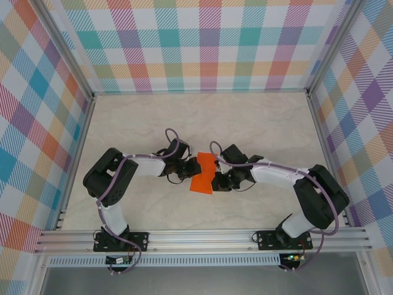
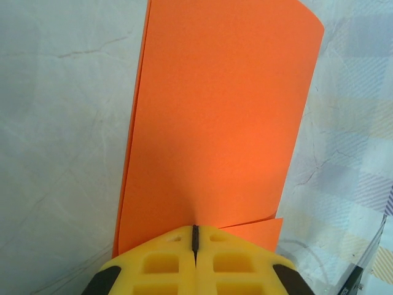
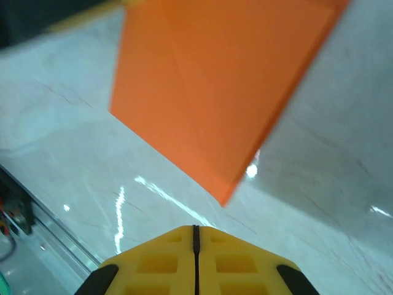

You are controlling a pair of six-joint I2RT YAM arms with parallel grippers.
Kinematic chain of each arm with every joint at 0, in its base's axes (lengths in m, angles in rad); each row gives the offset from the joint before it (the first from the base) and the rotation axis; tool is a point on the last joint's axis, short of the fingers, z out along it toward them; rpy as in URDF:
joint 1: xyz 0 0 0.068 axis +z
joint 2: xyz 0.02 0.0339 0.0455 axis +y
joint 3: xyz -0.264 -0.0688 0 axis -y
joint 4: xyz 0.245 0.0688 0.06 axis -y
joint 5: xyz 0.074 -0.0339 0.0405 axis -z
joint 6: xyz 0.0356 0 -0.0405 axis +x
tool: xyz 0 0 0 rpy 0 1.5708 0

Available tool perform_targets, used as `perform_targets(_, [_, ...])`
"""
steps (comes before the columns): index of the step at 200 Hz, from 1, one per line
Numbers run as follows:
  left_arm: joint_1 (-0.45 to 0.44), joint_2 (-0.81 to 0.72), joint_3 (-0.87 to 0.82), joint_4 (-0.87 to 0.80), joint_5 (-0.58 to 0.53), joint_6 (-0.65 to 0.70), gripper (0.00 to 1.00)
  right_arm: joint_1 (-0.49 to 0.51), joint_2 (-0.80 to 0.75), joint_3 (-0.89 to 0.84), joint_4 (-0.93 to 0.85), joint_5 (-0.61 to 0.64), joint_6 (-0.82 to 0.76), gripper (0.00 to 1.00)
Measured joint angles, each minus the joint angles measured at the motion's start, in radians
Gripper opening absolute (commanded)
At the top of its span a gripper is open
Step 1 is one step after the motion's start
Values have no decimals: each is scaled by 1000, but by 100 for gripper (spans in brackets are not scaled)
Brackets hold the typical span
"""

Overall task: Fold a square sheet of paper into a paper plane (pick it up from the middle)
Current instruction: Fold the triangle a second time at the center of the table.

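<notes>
A pale, marble-veined tabletop [image 1: 258, 123] fills the enclosure floor, glossy enough to carry bright streaks of reflected light in the right wrist view. Plaid walls [image 1: 202, 43] in pastel checks stand on three sides. Slanted aluminium posts [image 1: 64, 46] frame the corners, and an aluminium rail [image 1: 202, 236] runs along the near edge.

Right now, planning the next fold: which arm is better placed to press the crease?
Probably right: the right gripper is shut, empty, close to the orange sheet; the left gripper is clamped on it.
</notes>
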Motion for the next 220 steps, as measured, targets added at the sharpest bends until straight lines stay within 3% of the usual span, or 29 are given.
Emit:
perform_targets(72, [-8,-2,30,-54,-18,32,3,0,161,23,103,42,99,5])
perform_targets(156, [-34,-81,5,-99,-18,58,4,-1,161,26,98,60,103,5])
perform_targets(220, [-108,-36,3,-91,-14,55,3,0,163,33,84,68,101,5])
